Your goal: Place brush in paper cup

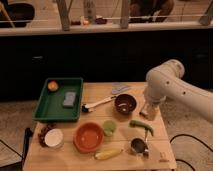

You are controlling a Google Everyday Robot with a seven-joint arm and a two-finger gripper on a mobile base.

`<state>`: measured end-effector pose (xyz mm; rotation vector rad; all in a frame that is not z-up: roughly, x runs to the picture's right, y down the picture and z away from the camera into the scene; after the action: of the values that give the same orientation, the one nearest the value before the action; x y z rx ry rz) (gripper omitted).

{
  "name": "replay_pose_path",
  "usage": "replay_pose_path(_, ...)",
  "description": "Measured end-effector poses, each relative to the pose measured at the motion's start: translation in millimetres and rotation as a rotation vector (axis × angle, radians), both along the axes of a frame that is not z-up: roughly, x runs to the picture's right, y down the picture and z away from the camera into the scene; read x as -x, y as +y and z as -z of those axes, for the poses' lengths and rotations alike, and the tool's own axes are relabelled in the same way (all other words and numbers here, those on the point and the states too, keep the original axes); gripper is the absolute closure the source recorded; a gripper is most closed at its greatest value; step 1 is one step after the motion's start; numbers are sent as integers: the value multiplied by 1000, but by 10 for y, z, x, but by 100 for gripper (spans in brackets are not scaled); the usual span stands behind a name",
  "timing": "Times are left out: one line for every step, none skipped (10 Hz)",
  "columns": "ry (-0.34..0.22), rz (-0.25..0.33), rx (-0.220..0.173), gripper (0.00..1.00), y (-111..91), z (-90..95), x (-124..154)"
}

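The brush [98, 104] lies on the wooden table [160, 155] between the green tray and the dark bowl, its dark head toward the tray and its white handle pointing right. The paper cup [54, 138] stands at the table's front left, left of the orange bowl [89, 137]. My gripper [150, 102] hangs at the end of the white arm over the table's right side, just right of the dark bowl, well apart from the brush and far from the cup.
A green tray [46, 107] holds an orange fruit [52, 85] and a grey sponge [69, 98]. Also on the table are a dark bowl [125, 103], a green cup [109, 128], a metal cup [138, 146], a corn cob [108, 154], a green vegetable [141, 125], a tan block [149, 112] and a grey cloth [120, 89].
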<state>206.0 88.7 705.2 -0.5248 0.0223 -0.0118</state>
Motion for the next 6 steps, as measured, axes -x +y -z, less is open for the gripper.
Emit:
replay_pose_path(-6,9,-5,20,-23,-26,106)
replay_pose_path(-11,14,-8,20,-33,-53,146)
replay_pose_path(-17,18,-12,20,-38,-72,171)
replay_pose_path(-23,24,-15,20,-42,-92,225)
replay_pose_path(-32,28,-19,20,-56,-122,350)
replay_pose_path(-41,36,-23,20,-68,-152,483)
